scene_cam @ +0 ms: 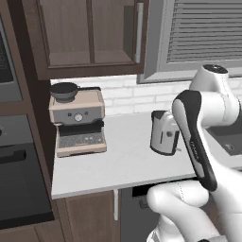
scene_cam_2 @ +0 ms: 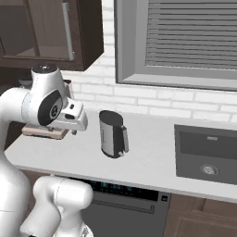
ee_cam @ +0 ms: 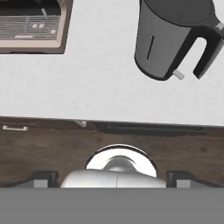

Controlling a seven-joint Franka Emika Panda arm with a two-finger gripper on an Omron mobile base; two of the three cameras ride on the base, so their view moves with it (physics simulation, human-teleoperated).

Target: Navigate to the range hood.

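Range hood: its place relative to the gripper (ee_cam: 111, 178) cannot be told from these views.

Gripper: its two dark tips are standing wide apart at either side of the hand view, with nothing between them. It is hanging above the front edge of the desk (scene_cam: 123, 163) and facing down onto it.

Arm: it is rising from the base, folding at a dark elbow and carrying the hand over the left part of the desk, just beside the kettle.

Items on the desk:
- Coffee machine (scene_cam: 78, 122), beige with a dark top, is sitting at the left end against the white brick wall (scene_cam: 142, 92).
- Kettle (scene_cam: 164, 132), grey with a black handle, is standing upright near the middle, well apart from the coffee machine.
- Sink (scene_cam_2: 207, 155), dark, is lying recessed at the right end.

Edges and open room:
- A tall oven unit (scene_cam: 19, 175) is closing off the left end of the desk.
- A dark brown wall cabinet (scene_cam: 90, 33) is hanging above the coffee machine.
- A window with blinds (scene_cam_2: 185, 37) is sitting above the kettle and sink.
- A dishwasher front (scene_cam_2: 125, 203) is lying below the desk edge.
- Bare desk is lying between the kettle and the sink, and along the front edge.
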